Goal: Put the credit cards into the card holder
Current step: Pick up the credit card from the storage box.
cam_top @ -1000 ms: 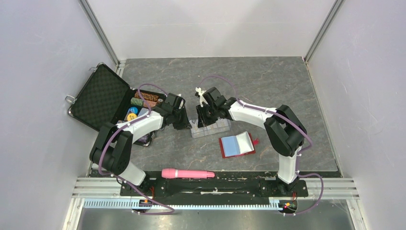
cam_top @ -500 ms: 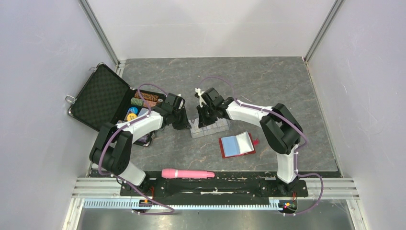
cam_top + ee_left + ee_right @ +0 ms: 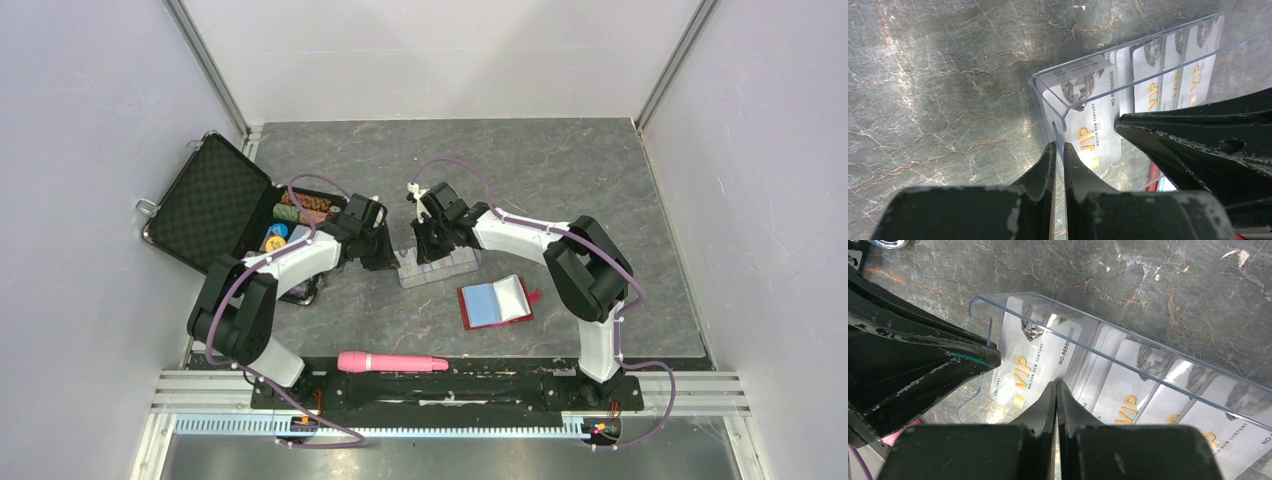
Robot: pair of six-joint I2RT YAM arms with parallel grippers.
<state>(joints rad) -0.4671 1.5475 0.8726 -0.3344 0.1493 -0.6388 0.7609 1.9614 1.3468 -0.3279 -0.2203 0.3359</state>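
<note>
The credit cards (image 3: 1033, 360) were lined up inside the clear case (image 3: 440, 268), whose end wall was pinched by the left gripper (image 3: 1057, 155), while the right gripper (image 3: 1055, 395) was squeezed shut right over the first card, and the open card holder (image 3: 495, 302) was laid nearer the right gripper.

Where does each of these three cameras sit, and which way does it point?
Top external: fixed above and behind the arms, looking down on the table; both whole arms show, left fingers and right fingers close together at the clear case.
Left wrist: on the left arm, looking past its fingers at the case's end.
Right wrist: on the right arm, likewise.
Both wrist views share the case, its VIP cards and the other arm's fingers.
</note>
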